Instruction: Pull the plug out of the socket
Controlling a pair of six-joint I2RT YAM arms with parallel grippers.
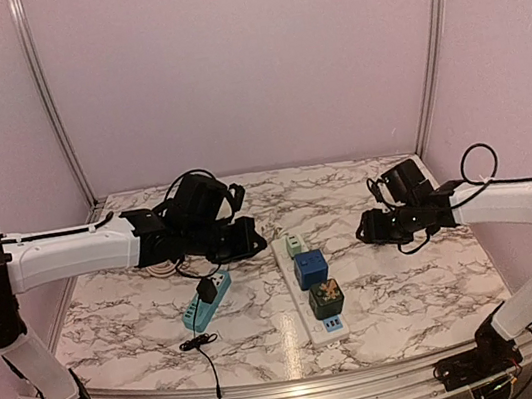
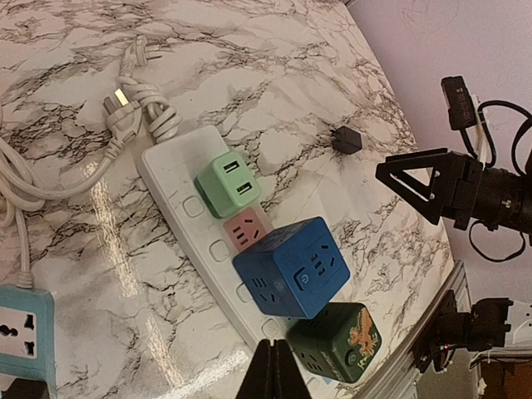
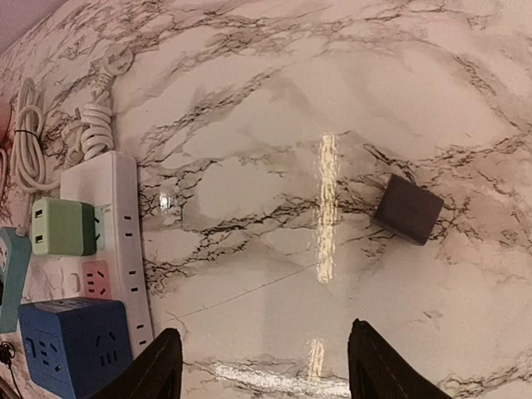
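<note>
Left gripper (image 2: 273, 359): fingers pressed tip to tip, nothing between them. Only the tips show in the left wrist view, the rest is cut off at the bottom edge.

Right gripper (image 3: 266, 332): spread wide and empty. Just the two finger ends poke into the right wrist view.

The black plug (image 1: 207, 291) is seated in the teal strip (image 1: 205, 305), left of the white strip (image 1: 301, 307). Its thin cable (image 1: 206, 349) trails toward the near edge. Neither gripper touches it.

In the left wrist view I get only a corner of the teal strip. A dark sliver below it could be the plug, but I can't tell.

On the white strip sit a green adapter (image 2: 228, 184), a blue cube (image 2: 291, 268) and a dark green cube (image 2: 337, 341), the last partly behind my left fingers.

A small dark block (image 3: 407, 209) lies alone on the marble table (image 3: 274, 125). From the top it is hidden by my right arm.
</note>
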